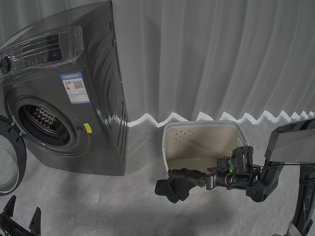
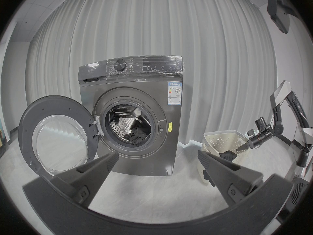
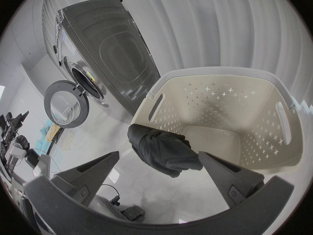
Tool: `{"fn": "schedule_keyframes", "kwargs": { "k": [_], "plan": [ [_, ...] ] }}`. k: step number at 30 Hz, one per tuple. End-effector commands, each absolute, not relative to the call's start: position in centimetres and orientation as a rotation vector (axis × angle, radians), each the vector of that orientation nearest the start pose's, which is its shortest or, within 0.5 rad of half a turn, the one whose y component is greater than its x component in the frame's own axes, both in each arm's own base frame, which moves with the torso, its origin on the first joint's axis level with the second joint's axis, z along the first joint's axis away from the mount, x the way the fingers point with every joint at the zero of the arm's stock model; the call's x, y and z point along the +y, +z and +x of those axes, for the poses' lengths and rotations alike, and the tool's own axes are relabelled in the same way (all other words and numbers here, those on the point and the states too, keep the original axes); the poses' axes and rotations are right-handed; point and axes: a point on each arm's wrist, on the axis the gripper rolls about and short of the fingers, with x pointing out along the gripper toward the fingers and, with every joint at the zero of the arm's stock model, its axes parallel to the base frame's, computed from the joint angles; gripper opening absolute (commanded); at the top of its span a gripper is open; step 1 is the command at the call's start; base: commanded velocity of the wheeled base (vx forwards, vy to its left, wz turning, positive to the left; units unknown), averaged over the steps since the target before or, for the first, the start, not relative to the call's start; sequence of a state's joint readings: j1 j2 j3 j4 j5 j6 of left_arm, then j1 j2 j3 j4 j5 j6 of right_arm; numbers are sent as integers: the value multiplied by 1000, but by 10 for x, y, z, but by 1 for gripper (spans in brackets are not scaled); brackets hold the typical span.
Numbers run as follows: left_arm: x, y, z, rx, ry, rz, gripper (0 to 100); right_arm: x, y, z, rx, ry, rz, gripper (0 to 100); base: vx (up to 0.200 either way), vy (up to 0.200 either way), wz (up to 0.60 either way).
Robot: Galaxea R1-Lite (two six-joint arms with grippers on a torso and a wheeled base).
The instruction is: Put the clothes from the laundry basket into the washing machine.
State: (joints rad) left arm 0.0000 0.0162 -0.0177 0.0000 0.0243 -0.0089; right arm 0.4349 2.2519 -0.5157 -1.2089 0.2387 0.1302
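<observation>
A dark garment (image 1: 174,185) hangs over the front left rim of the white laundry basket (image 1: 203,124), partly outside it. My right gripper (image 1: 196,180) is right at the garment, above the basket's front edge. In the right wrist view its fingers (image 3: 228,177) stand wide apart, open, with the dark garment (image 3: 163,150) between them and touching one finger. The basket (image 3: 221,70) holds nothing else that I can see. The grey washing machine (image 1: 82,115) stands to the left, its round door (image 1: 10,158) swung open. Dark clothes (image 2: 138,136) lie in the drum. My left gripper (image 1: 21,217) is open, low in front of the machine.
White curtains hang behind the machine and the basket. Bare grey floor (image 1: 108,197) stretches between the machine and the basket. The open door (image 2: 55,136) sticks out to the left of the drum opening (image 1: 46,122).
</observation>
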Motion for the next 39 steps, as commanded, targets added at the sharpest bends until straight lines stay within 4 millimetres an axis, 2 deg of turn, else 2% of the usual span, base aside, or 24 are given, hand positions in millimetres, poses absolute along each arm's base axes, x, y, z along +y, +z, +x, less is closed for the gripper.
{"fn": "schedule_keyframes", "kwargs": {
  "k": [1, 10, 23, 24, 39],
  "plan": [
    [1, 75, -23, 0, 25, -9, 100, 147, -22, 298, 591, 625, 66, 100, 0, 0, 0],
    [1, 75, -23, 0, 25, -9, 100, 153, -34, 304, 597, 636, 62, 100, 0, 0, 0],
    [1, 75, -23, 0, 25, -9, 100, 158, -36, 312, 581, 639, 63, 100, 0, 0, 0],
    [1, 75, -23, 0, 25, -9, 100, 158, -36, 312, 581, 641, 64, 0, 0, 0, 0],
    [1, 75, -23, 0, 25, -9, 100, 156, -30, 312, 563, 638, 67, 0, 0, 0, 0]
  ]
}}
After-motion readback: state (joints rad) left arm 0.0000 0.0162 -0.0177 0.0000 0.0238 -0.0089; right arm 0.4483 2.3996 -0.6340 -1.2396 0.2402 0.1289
